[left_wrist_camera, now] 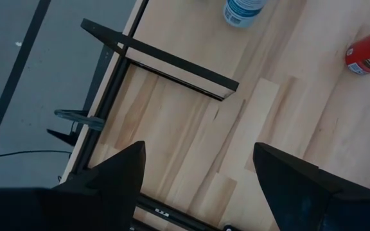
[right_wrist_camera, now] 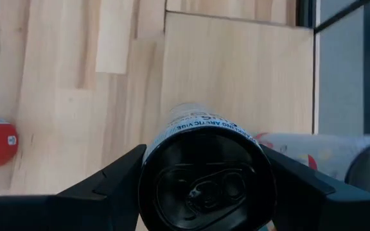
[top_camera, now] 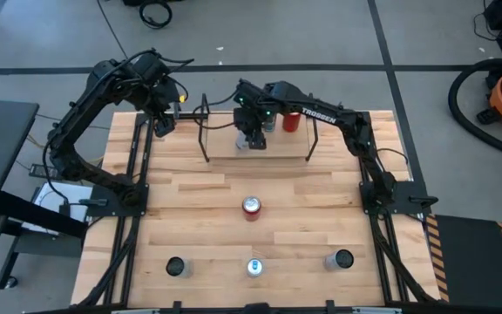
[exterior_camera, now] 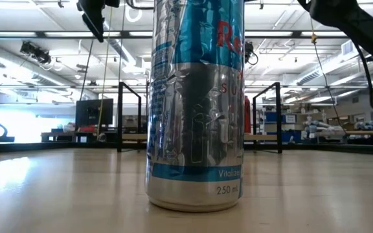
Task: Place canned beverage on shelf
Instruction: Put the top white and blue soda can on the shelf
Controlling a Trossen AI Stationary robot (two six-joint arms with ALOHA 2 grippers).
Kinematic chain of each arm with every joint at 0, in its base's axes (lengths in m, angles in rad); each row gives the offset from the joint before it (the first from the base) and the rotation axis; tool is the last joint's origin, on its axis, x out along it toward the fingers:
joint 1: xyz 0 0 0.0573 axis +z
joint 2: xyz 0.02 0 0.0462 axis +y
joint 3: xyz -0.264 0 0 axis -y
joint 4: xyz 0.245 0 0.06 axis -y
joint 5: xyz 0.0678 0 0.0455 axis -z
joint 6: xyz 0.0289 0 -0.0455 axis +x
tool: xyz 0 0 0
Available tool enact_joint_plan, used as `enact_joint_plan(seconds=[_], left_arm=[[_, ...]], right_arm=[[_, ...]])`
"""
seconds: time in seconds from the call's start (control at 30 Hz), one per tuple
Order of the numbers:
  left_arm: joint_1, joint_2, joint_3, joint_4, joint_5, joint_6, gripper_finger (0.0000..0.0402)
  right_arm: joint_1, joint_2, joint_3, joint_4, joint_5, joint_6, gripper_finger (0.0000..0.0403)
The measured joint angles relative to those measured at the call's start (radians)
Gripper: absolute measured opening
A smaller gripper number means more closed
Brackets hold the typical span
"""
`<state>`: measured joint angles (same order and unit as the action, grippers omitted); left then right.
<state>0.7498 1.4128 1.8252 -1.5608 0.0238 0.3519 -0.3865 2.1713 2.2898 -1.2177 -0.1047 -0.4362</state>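
**Can held over the shelf board**

The worktop (top_camera: pixel 190 218) carries the shelf (top_camera: pixel 281 144) at its far edge. The right pincer (top_camera: pixel 253 138) hangs over the shelf's pale board, clenched on a black-topped can (right_wrist_camera: pixel 205 176). The left pincer (top_camera: pixel 162 122) waits released near the shelf's left frame. A red can (top_camera: pixel 291 120) stands on the shelf; four more cans stand nearer on the worktop.

tabletop (top_camera: pixel 190 218): matt pale wood, jointed strips
shelf (top_camera: pixel 281 144): smooth pale board, black metal wire frames
can (exterior_camera: pixel 196 103): glossy dented metal
claw (right_wrist_camera: pixel 201 176): matt black plastic
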Motion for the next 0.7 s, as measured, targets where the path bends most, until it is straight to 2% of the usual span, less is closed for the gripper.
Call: enact_joint_plan(seconds=[0.7], left_arm=[[0.000, 0.000, 0.000, 0.001, 0.000, 0.000, 0.0291]], right_arm=[[-0.022, 0.004, -0.021, 0.013, -0.042, 0.022, 0.0266]])
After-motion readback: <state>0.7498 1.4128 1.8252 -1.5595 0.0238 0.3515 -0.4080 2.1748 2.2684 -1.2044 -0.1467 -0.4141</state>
